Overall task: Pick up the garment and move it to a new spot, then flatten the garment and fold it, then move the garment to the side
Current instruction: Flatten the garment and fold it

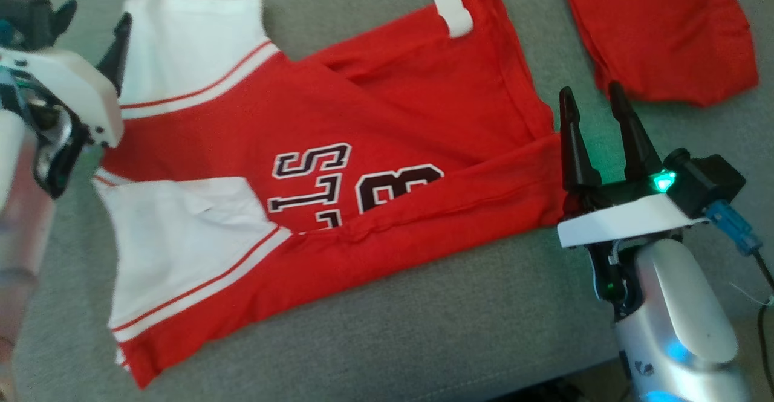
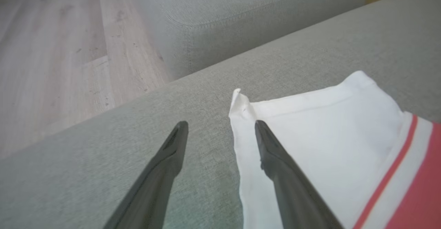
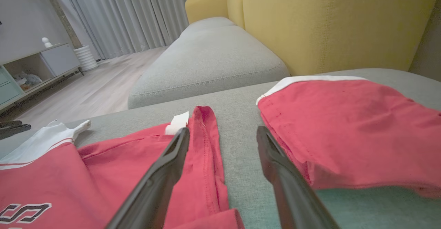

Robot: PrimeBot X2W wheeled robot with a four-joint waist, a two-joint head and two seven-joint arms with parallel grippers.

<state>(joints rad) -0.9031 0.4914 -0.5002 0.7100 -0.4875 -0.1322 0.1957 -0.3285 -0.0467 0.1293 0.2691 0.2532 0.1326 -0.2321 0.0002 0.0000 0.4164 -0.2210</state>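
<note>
The red jersey (image 1: 375,148) with white sleeves is lying spread out and partly folded over itself on the grey seat cushion (image 1: 453,317), and a second red garment (image 1: 659,33) is resting near its hem end, apart from it. The left gripper (image 2: 220,125) is hanging at one white sleeve (image 1: 181,39) of the jersey, jaws standing wide and holding nothing, one finger passing over the sleeve's corner and the other over bare cushion. The right gripper (image 1: 591,90) is sitting just beside the jersey's hem edge, between the jersey and the second garment, its fingers also spreading wide and gripping nothing.
</note>
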